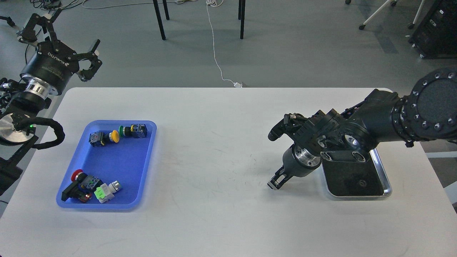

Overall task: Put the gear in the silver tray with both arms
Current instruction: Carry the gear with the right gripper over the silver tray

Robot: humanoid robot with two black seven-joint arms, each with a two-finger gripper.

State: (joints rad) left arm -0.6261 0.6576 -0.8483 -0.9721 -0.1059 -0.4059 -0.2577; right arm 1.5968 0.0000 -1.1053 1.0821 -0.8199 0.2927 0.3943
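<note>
The silver tray (386,180) lies on the white table at the right, its far end under my right arm. A small dark round gear (362,183) lies on the tray's dark bottom, near its front. My right gripper (275,184) points down at the table just left of the tray; its two fingers can be seen, nearly closed. My left gripper (64,34) is raised beyond the table's far left corner, with its fingers spread wide and nothing between them.
A blue plastic tray (142,167) at the left holds several push-button switches: yellow (114,135), green (122,131), red (76,175) and a light green part (100,193). Chair legs and a white cable are on the floor beyond the table.
</note>
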